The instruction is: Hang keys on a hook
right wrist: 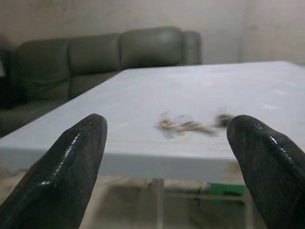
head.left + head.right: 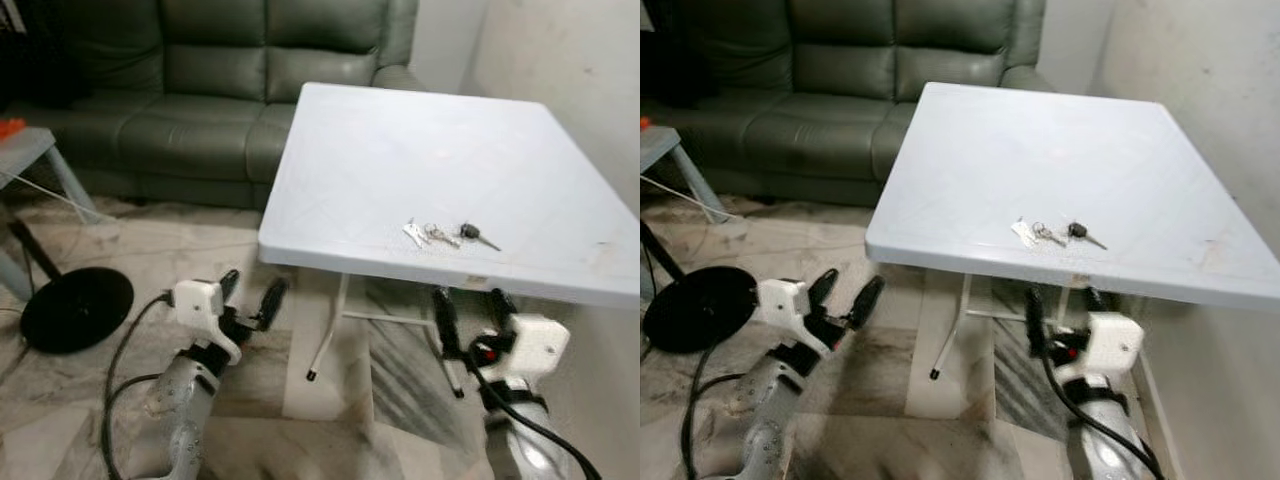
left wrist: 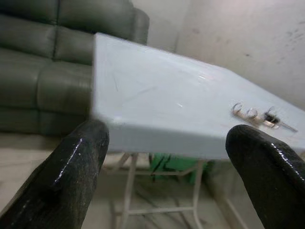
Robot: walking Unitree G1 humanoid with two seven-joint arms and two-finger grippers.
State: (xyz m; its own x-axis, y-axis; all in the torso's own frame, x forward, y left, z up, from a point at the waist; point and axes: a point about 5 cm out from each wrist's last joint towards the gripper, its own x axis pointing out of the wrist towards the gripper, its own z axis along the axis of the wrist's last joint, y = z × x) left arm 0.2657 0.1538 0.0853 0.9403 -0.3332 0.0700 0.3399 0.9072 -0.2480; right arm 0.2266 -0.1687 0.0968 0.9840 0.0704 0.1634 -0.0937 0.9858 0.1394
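I'm looking down at a square white plastic folding table (image 2: pixel 440 160) with the small bunch of silver keys with one black-headed key (image 2: pixel 448 235) lying flat on it, close to the near edge, toward the right half of that edge. Key ring and a pale tag sit at the left of the bunch, black-headed key at the right with its blade pointing right. Both arms are low, in front of the table, grippers a little above the height of the top. Left gripper (image 2: pixel 250 298) sits off the table's near left corner, over the marble-patterned floor tiles (image 2: pixel 150 250), its two black fingers spread apart, nothing between them. Right gripper (image 2: pixel 470 315) is in front of the near edge, slightly right of the keys, fingers also spread wide, holding nothing. In the right wrist view I see the keys between the two fingertips (image 1: pixel 71 162), level with the tabletop edge, blurred. Left wrist view has the keys off toward one finger, further along the top. Behind the table: dark green leather sofa (image 2: pixel 200 90), touching or very near the far left corner, can't tell which. Round black disc base (image 2: pixel 75 308) on the floor to the left of the left arm. Plain pale wall (image 2: pixel 560 50) on the right.
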